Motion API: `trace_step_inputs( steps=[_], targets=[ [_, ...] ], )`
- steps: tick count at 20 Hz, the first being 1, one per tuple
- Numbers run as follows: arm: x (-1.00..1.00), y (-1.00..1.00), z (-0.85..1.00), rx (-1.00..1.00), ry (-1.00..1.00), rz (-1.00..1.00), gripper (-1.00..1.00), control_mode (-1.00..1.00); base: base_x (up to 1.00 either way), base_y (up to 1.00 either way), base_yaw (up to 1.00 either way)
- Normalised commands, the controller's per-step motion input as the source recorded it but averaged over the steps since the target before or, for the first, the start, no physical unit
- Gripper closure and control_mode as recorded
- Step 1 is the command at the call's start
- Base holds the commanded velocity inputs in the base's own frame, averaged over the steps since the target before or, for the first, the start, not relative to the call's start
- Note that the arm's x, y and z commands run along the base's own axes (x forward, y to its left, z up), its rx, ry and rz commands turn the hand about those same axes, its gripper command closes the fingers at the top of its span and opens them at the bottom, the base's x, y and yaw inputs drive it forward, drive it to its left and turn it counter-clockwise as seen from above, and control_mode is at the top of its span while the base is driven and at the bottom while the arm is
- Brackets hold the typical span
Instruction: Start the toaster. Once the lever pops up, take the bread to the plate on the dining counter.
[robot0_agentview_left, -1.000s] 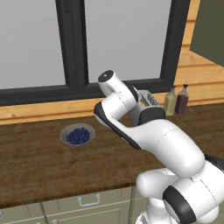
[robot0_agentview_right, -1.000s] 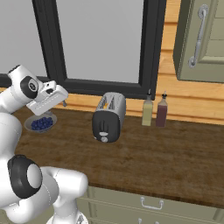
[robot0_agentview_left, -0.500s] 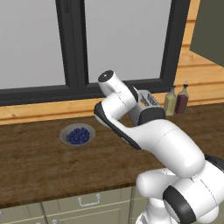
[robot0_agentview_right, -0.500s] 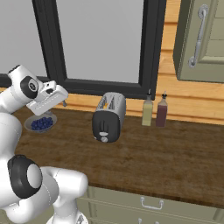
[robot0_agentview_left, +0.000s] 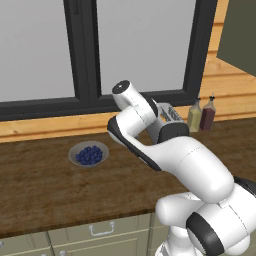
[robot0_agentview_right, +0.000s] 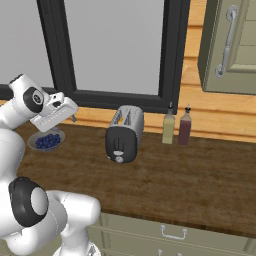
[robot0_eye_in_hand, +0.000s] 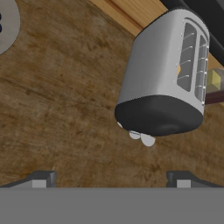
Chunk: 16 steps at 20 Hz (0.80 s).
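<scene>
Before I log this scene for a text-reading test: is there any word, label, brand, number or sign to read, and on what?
None can be read.
Toaster: dark end panel with pale knobs, no lettering.
Two bottles: no label shows.
Bowl of blueberries: plain.
Cabinet door and window frame: no markings.

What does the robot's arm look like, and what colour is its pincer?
The arm is made of fat, smooth, glossy white rounded pieces, joined by dark grey-black rings at the joints. One round joint end has a dark cap. The hand is a flat white block. The pincer ends in two small dark grey fingertips. No cables or markings show.
</scene>
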Motion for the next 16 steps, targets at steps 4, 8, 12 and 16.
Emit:
trace_step_inputs(
  steps=[4, 8, 12, 16],
  targets=[
    [0.00, 0.00, 0.00, 0.00, 0.00, 0.00, -1.00, -1.00, 0.00, 0.00, 0.00],
    [0.00, 0.00, 0.00, 0.00, 0.00, 0.00, -1.00, -1.00, 0.00, 0.00, 0.00],
    [0.00, 0.00, 0.00, 0.00, 0.00, 0.00, -1.00, -1.00, 0.00, 0.00, 0.00],
    [0.00, 0.00, 0.00, 0.00, 0.00, 0.00, -1.00, -1.00, 0.00, 0.00, 0.00]
  ],
)
